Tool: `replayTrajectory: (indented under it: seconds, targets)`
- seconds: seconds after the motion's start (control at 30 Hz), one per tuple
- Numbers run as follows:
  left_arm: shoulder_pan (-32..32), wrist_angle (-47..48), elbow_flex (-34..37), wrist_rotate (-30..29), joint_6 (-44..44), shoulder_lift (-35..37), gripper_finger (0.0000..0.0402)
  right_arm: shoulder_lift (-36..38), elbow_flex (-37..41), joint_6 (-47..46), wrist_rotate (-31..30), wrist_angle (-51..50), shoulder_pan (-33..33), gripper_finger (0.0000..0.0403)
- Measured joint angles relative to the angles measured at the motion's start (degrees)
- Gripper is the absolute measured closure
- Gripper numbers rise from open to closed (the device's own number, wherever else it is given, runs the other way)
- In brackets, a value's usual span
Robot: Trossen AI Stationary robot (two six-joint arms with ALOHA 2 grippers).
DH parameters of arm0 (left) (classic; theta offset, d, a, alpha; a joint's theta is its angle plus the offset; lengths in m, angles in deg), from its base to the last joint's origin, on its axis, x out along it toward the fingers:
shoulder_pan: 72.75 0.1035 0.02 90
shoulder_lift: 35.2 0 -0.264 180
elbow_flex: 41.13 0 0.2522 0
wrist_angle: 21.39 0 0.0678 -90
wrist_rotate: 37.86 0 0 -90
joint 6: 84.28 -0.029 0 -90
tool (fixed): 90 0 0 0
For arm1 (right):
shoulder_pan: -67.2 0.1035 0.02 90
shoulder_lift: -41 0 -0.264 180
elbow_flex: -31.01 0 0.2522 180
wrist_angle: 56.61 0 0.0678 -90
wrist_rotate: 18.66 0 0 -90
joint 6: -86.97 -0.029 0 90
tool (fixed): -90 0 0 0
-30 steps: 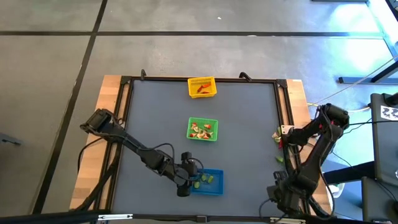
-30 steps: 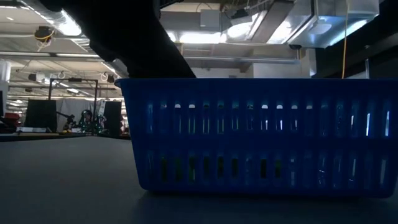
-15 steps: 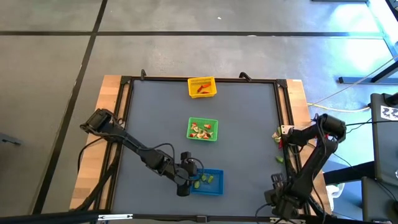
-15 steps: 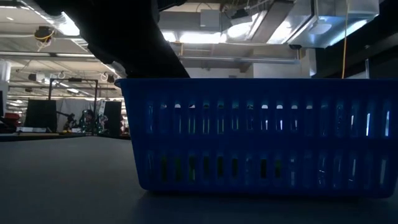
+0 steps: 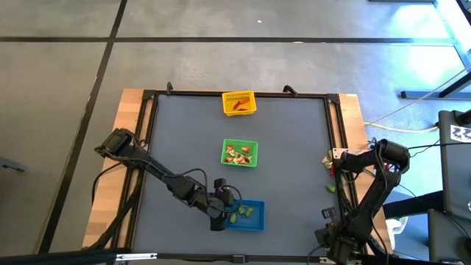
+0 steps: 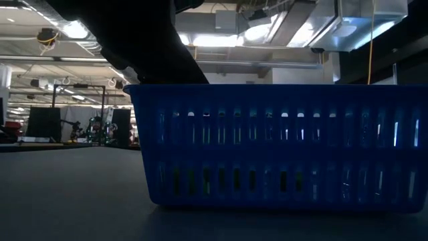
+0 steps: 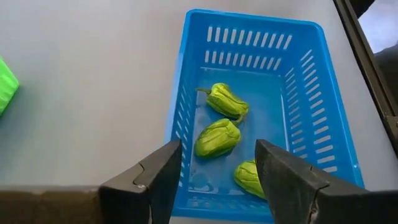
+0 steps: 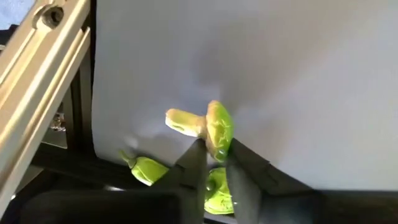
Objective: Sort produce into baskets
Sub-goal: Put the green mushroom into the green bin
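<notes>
The blue basket (image 5: 249,215) stands near the table's front edge and holds three light green produce pieces (image 7: 217,137). My left gripper (image 7: 217,180) hangs open over the basket's left rim; the low view shows its dark arm (image 6: 140,40) above the blue basket (image 6: 281,144). The green basket (image 5: 240,153) with mixed produce stands mid-table. The yellow basket (image 5: 239,103) with red pieces stands at the far edge. My right gripper (image 8: 214,163) at the table's right edge (image 5: 333,157) is shut on a light green produce piece (image 8: 219,132). My right gripper pinches the light green piece by its lower end (image 8: 217,149) between the two fingertips (image 8: 194,163). The fingers come steeply from above. Whether the piece is clear of the table, I cannot tell. It touches a paler piece (image 8: 182,122) beside it.
More light green pieces lie by my right gripper: one (image 8: 147,169) at the mat's edge and one (image 8: 217,186) under the fingers. Another lies farther back along the right rail (image 5: 331,188). A raised black frame (image 5: 340,147) runs along the mat's right side.
My right arm has sunk toward the green pieces at the table's right edge, its elbow dropping toward the near edge. My left gripper has kept still over the blue basket.
</notes>
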Motion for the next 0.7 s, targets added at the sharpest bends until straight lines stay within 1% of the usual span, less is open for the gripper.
replayTrajectory:
  seconds: [0.13, 0.2, 0.33, 0.43, 0.53, 0.7]
  targets:
    - [0.0, 0.0, 0.0, -0.1, 0.4, 0.0, 0.0202, 0.1, 0.0, 1.1, 0.0, 0.2, 0.0, 0.0383]
    - [0.0, 0.0, 0.0, -0.1, 1.2, 0.0, 0.0202, 0.2, 0.0, 1.6, 0.1, 0.1, -0.1, 0.0395]
    - [-0.1, 0.1, 0.0, -0.1, 1.9, 0.6, 0.0201, 1.3, -0.2, 2.8, 0.0, -1.6, -2.1, 0.0387]
    - [-0.3, 0.4, 0.0, -0.1, 1.9, 2.3, 0.0201, 3.6, -0.2, 4.7, -1.6, -3.4, -4.8, 0.0387]
    - [-0.3, 2.3, 0.0, -0.1, 1.9, 4.5, 0.0202, 6.7, -0.2, 6.9, -5.2, -6.6, -7.7, 0.0394]
    - [-0.4, 8.5, 0.0, -0.1, 3.7, 8.9, 0.0201, 12.4, -0.2, 9.0, -13.9, -11.2, -14.5, 0.0395]
